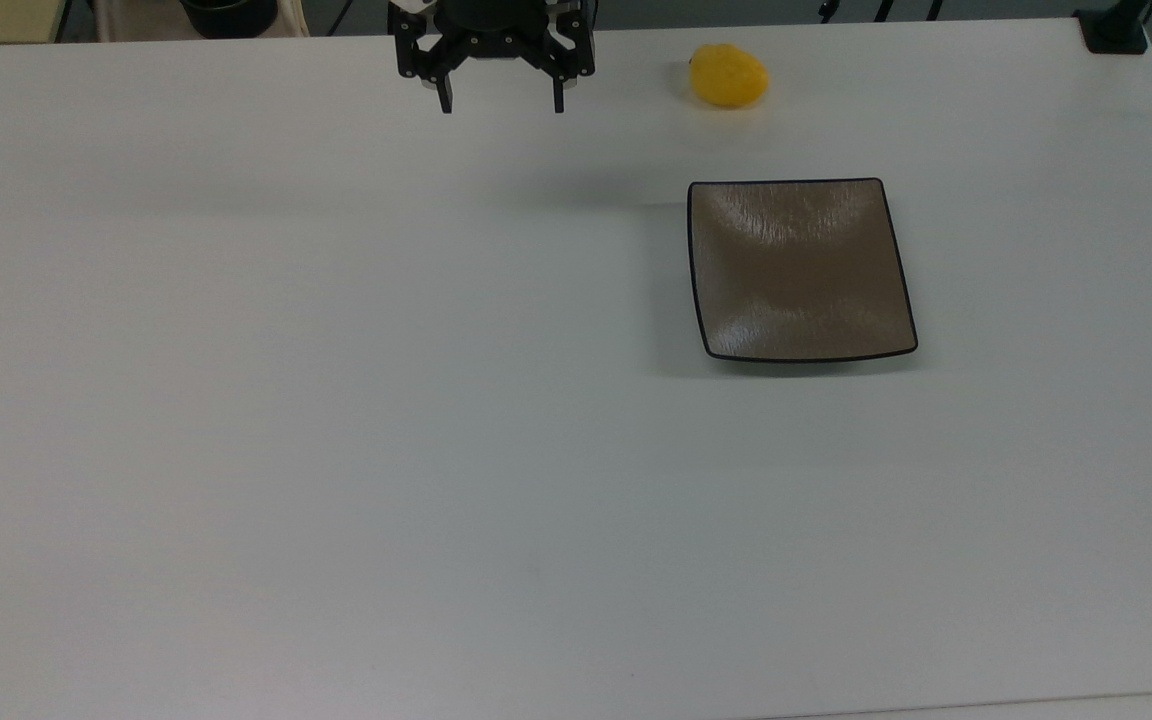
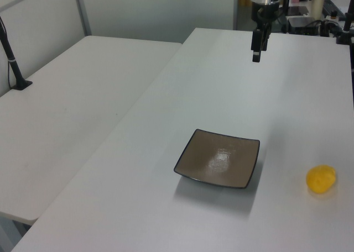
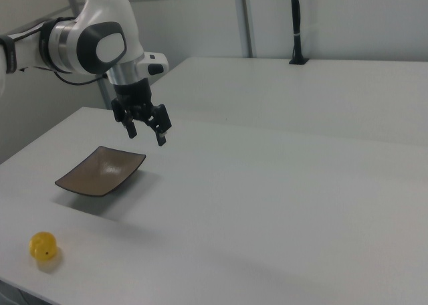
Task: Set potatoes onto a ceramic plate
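Observation:
A small bright yellow potato [image 1: 728, 75] lies on the white table near the far edge in the top view, also seen at the left view's lower right as the potato [image 2: 321, 179] and at the right view's lower left as the potato [image 3: 43, 245]. The square brown-grey ceramic plate [image 1: 800, 268] with a thin black rim sits just in front of it, empty; the plate [image 2: 219, 158] and plate [image 3: 100, 170] show the same. My gripper [image 1: 502, 103] hangs open above the table, to the top view's left of the potato, holding nothing. The gripper [image 3: 147, 134] hovers past the plate.
The white table [image 1: 336, 420] stretches wide around the plate. A second white table [image 2: 66, 114] stands alongside. A black post base [image 1: 1114, 30] sits at the top view's far right corner. The white robot arm [image 3: 93, 41] reaches in from the right view's left.

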